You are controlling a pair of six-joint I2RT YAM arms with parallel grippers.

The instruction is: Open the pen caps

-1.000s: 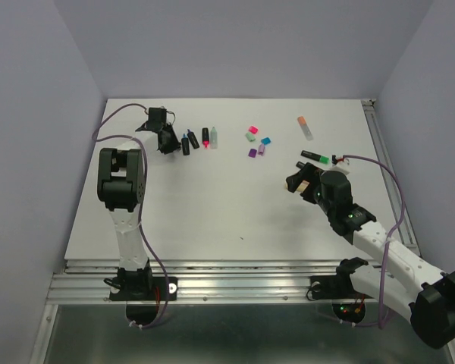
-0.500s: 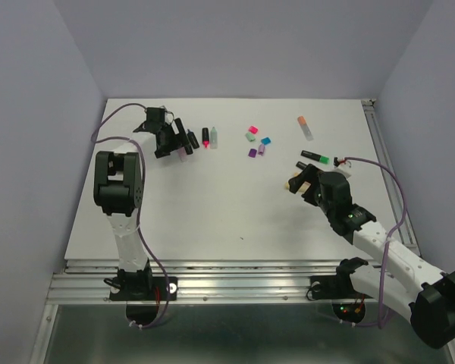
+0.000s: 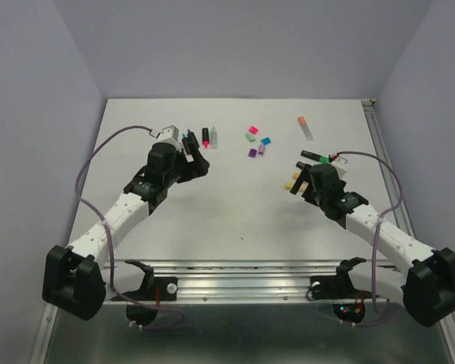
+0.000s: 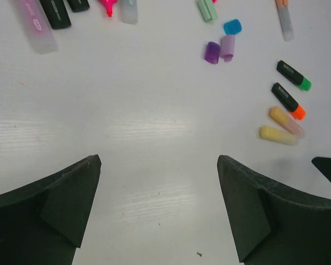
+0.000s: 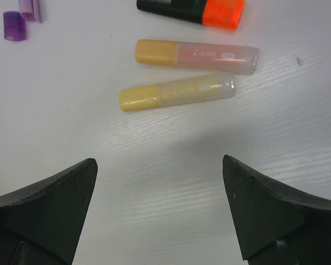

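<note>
Several loose pen caps lie mid-table at the back: pink (image 3: pixel 252 130), green (image 3: pixel 250 137), blue (image 3: pixel 265 141), purple (image 3: pixel 252 152) and lilac (image 3: pixel 261 150). A row of pens (image 3: pixel 205 137) lies at the back left, uncapped, seen as black and pastel barrels (image 4: pixel 55 12). My left gripper (image 3: pixel 197 158) (image 4: pixel 159 160) hovers open and empty just near them. On the right lie capped pens: black with green end (image 3: pixel 313 156), black with orange end (image 5: pixel 193 8), pastel orange (image 5: pixel 196 55) and yellow (image 5: pixel 176 91). My right gripper (image 3: pixel 298 180) (image 5: pixel 159 160) hangs open over bare table just short of the yellow pen.
One pastel pen with an orange end (image 3: pixel 305 127) lies alone at the far right. A metal rail (image 3: pixel 379 144) runs along the table's right edge. Purple cables (image 3: pixel 98 152) loop from both arms. Walls close in on the left, back and right.
My left gripper has opened, and its arm has risen and drawn back, bringing the gripper right and nearer, off the left row of pens. The right gripper edged slightly lower.
</note>
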